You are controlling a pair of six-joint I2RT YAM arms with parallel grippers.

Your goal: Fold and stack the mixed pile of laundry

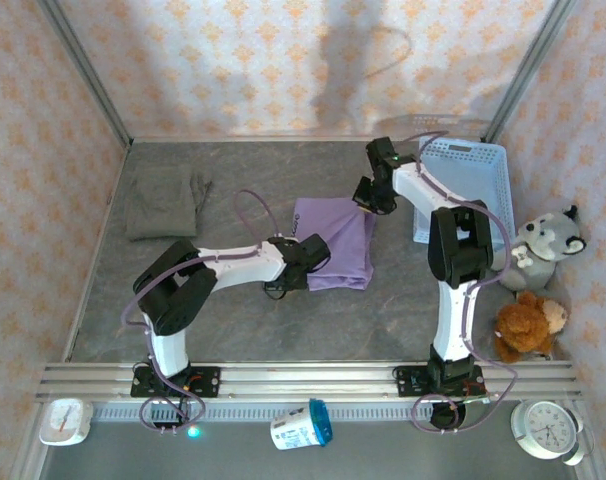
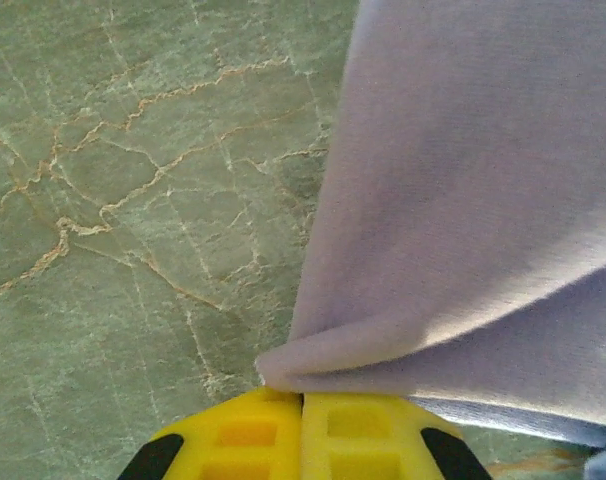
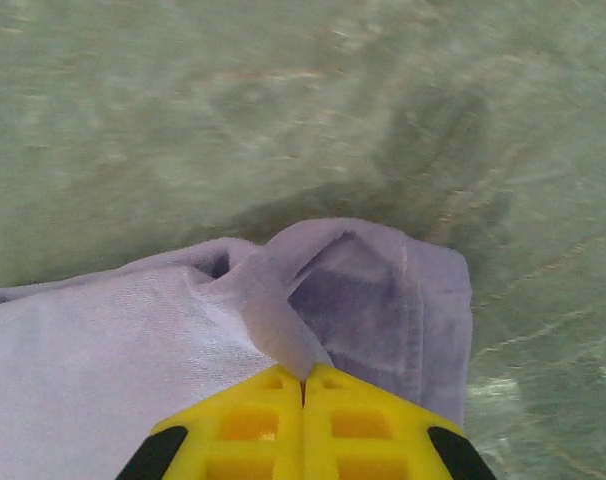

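Left claw closed tight on lavender T-shirt edge; right claw closed, pinching the shirt's far right corner.

Top camera looks down from behind; both wrist cameras (very close) share the lavender T-shirt with it

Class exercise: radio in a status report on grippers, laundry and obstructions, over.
Left gripper, right gripper: both shut on lavender T-shirt. Olive-grey garment apart, far left. Blue basket right of shirt, not touching.
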